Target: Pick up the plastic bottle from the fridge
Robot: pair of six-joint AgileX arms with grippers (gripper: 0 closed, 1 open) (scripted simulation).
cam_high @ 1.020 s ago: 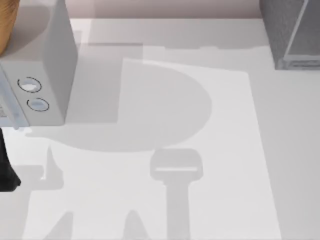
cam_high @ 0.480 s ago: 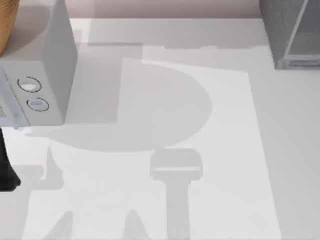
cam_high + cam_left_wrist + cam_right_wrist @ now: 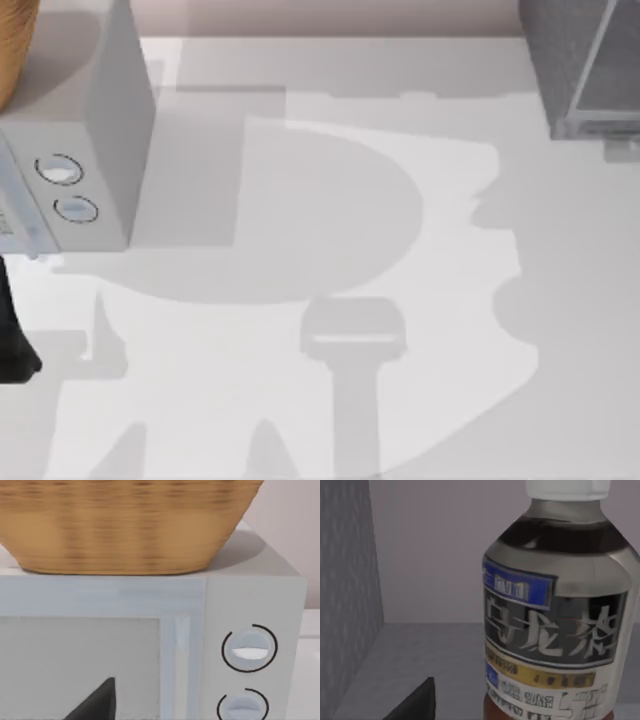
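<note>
Plastic bottle standing upright inside fridge, table's far right corner.
My right wrist camera is looking at it close; I cannot tell either pincer's state. Left camera is facing the dialled box carrying a basket.

Seeing one fridge, one plastic bottle, one grey box showing two dials, one wicker basket.

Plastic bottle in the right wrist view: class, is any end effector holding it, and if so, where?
It is not held. The plastic bottle stands upright close ahead inside the fridge, but no grip on it is visible.
</note>
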